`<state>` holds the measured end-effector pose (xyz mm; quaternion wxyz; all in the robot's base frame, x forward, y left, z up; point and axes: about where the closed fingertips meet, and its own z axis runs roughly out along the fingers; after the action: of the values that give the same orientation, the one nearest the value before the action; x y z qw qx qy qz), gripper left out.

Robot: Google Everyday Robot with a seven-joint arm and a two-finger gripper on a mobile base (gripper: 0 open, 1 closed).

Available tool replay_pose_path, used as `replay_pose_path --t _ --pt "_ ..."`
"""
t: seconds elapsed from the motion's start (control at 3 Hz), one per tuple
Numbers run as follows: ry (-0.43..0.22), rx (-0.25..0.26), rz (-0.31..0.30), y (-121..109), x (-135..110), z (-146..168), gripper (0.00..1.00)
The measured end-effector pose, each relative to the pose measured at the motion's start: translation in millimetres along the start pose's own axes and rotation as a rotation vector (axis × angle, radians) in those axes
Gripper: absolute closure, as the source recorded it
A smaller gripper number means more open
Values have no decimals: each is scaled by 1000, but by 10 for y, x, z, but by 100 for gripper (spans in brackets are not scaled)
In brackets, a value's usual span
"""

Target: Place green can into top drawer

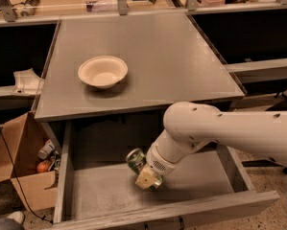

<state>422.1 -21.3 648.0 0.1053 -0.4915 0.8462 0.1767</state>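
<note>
We find bare floor left and near in the wide grey top drawer [97, 191], gripper [147, 176] at mid-drawer clasping the tilted green aluminium can [135, 158], flat grey tabletop [172, 61] overhanging the far end.

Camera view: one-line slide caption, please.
Gripper holds the green can tilted inside the open top drawer; bowl sits on tabletop.

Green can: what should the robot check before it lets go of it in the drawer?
1. Top drawer pulled open: ok.
2. Green can inside the drawer's walls: ok.
3. Tool low in the drawer, gripping the can: ok.
4. Can upright: not ok, it is tilted.
5. Can resting on the drawer bottom: cannot tell.
</note>
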Motion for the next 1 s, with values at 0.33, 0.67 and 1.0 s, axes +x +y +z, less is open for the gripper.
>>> replay_pose_path --t 0.33,0.67,1.0 --pt "29 -29 -23 48 54 -6 100" --pt "43 -34 -27 58 46 21 100" --pt "154 -63 -23 78 125 140 100"
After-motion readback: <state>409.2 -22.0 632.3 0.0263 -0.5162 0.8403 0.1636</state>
